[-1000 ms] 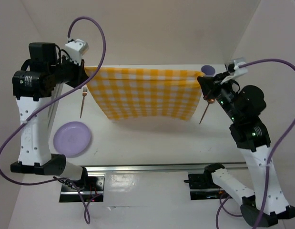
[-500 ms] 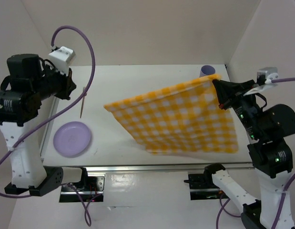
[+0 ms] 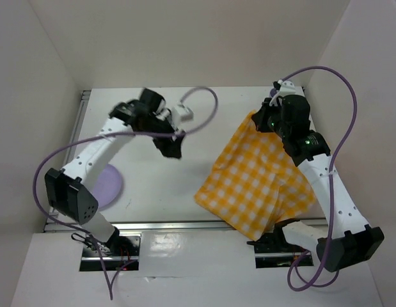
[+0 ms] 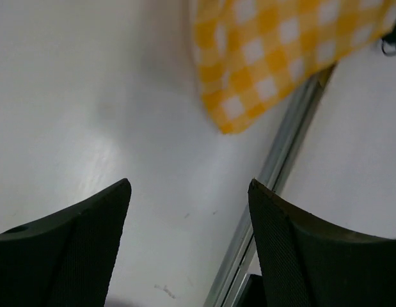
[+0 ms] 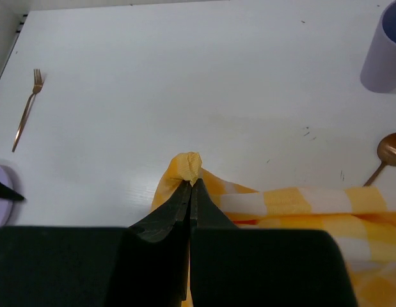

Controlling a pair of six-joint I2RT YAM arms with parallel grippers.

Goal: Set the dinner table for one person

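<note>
The yellow-and-white checked cloth [image 3: 258, 182] hangs by one corner from my right gripper [image 3: 258, 120], whose jaws are shut on that bunched corner [image 5: 194, 164]. The cloth drapes down over the near right part of the dinner table [image 3: 153, 182] and its front rail. My left gripper [image 3: 173, 147] hovers over the middle of the table. Its jaws stand open with nothing between them in the left wrist view [image 4: 188, 185], where the cloth's lower corner [image 4: 274, 57] lies ahead of them. My right gripper [image 5: 191, 184] points across the bare table [image 5: 185, 77].
A lilac plate [image 3: 110, 184] lies at the near left, partly hidden by the left arm. The right wrist view shows a copper fork [image 5: 26, 109] at the far left, a lilac cup [image 5: 384, 48] and a copper spoon [image 5: 388, 153] on the right. White walls enclose the table.
The cloth was stretched between both grippers. The left gripper has let go, opened and swung to mid-table. The right gripper moved inward, and the cloth now hangs from its corner alone.
</note>
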